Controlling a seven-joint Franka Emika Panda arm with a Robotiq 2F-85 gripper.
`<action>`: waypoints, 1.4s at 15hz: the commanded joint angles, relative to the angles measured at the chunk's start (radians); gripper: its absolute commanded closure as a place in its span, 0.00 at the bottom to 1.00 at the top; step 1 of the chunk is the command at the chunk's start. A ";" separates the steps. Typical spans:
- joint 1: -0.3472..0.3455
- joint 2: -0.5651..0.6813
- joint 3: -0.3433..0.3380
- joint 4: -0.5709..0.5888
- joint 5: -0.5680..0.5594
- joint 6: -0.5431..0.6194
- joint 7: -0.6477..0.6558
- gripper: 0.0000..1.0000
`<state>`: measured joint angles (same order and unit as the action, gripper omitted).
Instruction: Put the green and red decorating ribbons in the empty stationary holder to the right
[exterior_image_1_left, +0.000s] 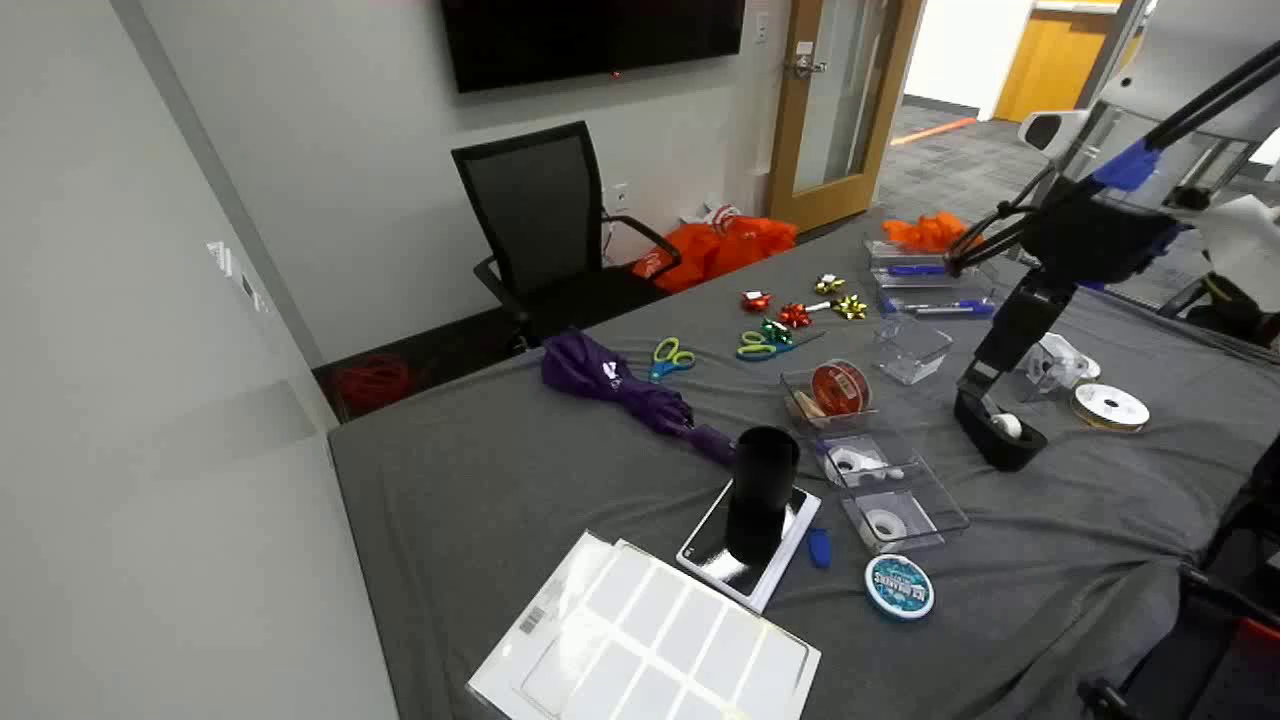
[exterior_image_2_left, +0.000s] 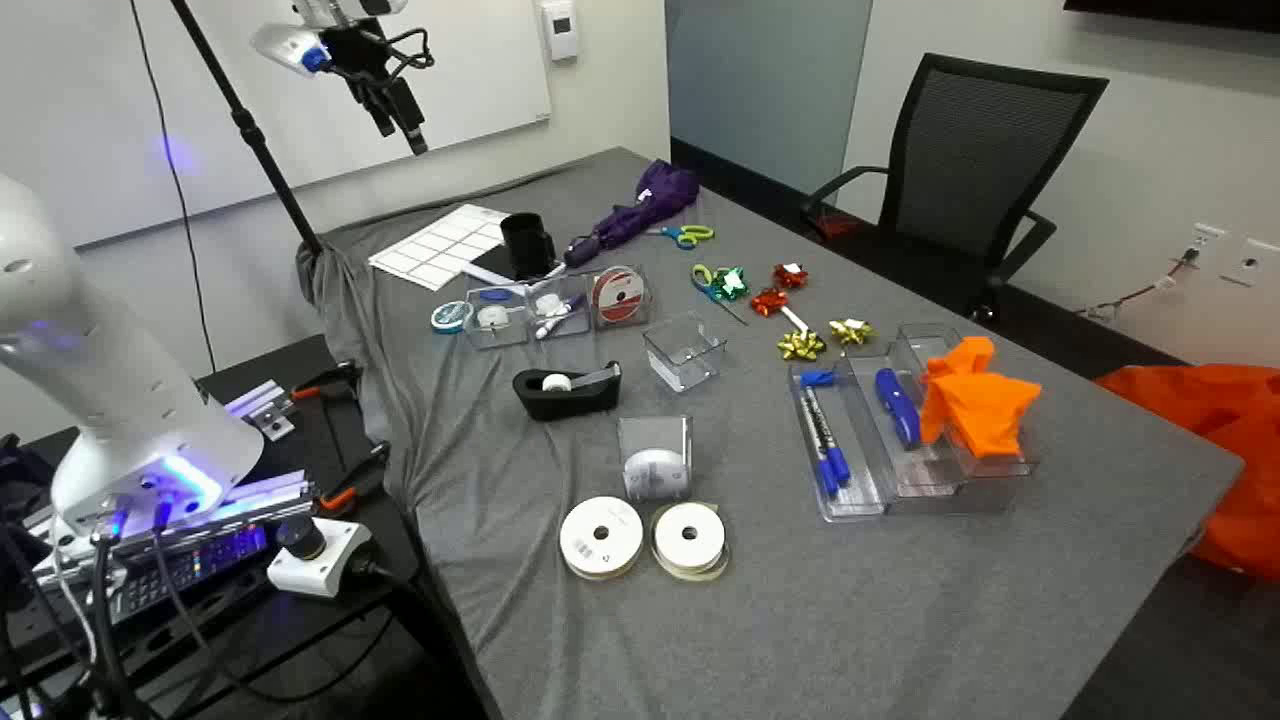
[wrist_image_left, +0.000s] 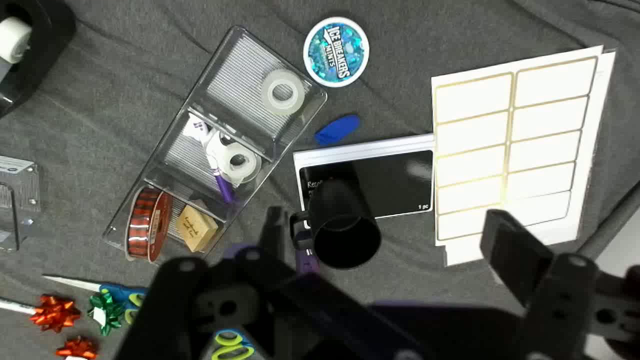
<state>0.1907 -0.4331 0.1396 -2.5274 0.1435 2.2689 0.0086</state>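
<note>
The green ribbon bow (exterior_image_2_left: 730, 284) lies on the grey table against a pair of scissors. Two red ribbon bows (exterior_image_2_left: 769, 303) (exterior_image_2_left: 790, 276) sit close by; all three bows also show at the wrist view's lower left. Nearer the middle of the table stands the empty stationery holder (exterior_image_2_left: 700, 368), a small clear box seen in both exterior views. Only part of this holder (wrist_image_left: 25, 187) appears at the wrist view's left edge. High above the table, my gripper (exterior_image_2_left: 402, 140) is well away from the bows. In the wrist view my gripper (wrist_image_left: 387, 225) is wide open, holding nothing.
Below the gripper are a black mug (wrist_image_left: 345, 235), a black package (wrist_image_left: 395, 185) and label sheets (wrist_image_left: 472, 135). A clear three-part tray (exterior_image_1_left: 950, 495), tape dispenser (exterior_image_2_left: 570, 400) and scissors (exterior_image_1_left: 670, 360) stand around. Gold bows (exterior_image_2_left: 802, 346) lie near the red ones, beside an organizer (exterior_image_2_left: 850, 500).
</note>
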 joint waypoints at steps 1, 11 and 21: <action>0.000 0.000 0.000 0.002 0.000 -0.002 0.000 0.00; -0.020 0.044 -0.011 0.056 0.005 -0.009 0.036 0.00; -0.131 0.289 -0.050 0.331 -0.038 0.061 0.243 0.00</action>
<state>0.0933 -0.2470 0.0852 -2.2919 0.1361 2.2975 0.1891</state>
